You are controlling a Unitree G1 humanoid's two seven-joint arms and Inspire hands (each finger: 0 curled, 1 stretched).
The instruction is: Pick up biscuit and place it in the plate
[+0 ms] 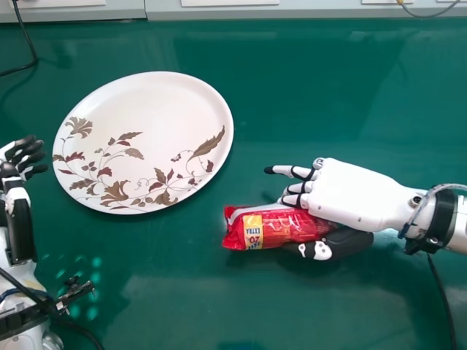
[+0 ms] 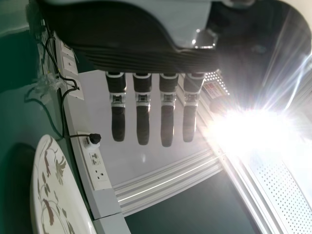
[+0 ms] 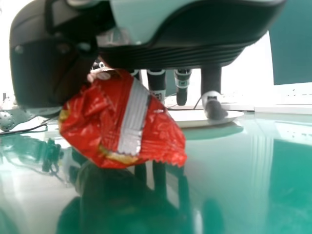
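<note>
Table: green, glossy, carrying soft reflections; scattered bright spots at near left. Pale rail along the far edge. Black cable at far left, a second cable at near right, below the right arm.

Plate: white, brown leaf pattern, left of centre and toward the far side.

Biscuit: red pack, to the right of the plate and nearer, apart from it. Right hand has it gripped, thumb on the near side and fingers on the far side, partly bent; one finger points out more nearly straight, toward the left. Contact between pack and table: cannot tell.

Left hand at the left edge, beside the plate; fingers straight and spread, holding nothing.

Room, left wrist view: socket strip with a black plug, glaring lamp, perforated panel.
</note>
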